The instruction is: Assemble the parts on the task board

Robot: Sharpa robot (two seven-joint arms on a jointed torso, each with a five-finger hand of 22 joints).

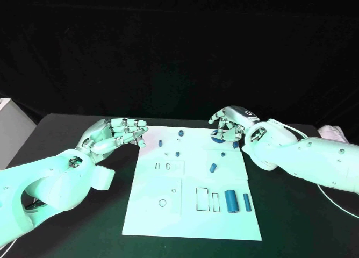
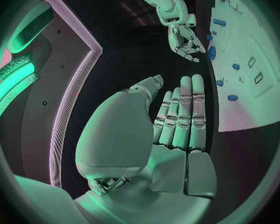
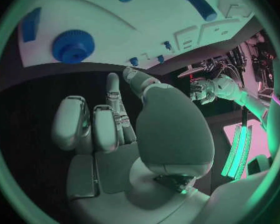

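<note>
The white task board (image 1: 191,215) lies in the middle of the black table. Near its front right lie two blue cylinders (image 1: 230,201), with a smaller blue piece (image 1: 213,167) mid-board and small blue pegs (image 1: 159,143) toward the far side. A round blue gear (image 1: 217,135) sits at the far right corner, also seen in the right wrist view as the gear (image 3: 72,46). My right hand (image 1: 230,124) hovers just over the gear, fingers closed, holding nothing. My left hand (image 1: 117,134) floats off the board's far left corner; its fingers (image 2: 184,114) are straight and empty.
A white box (image 1: 5,131) stands at the table's left edge. A pale crumpled object (image 1: 332,133) and a thin cable (image 1: 338,201) lie on the right side. Rectangular slots (image 1: 202,199) and small holes mark the board.
</note>
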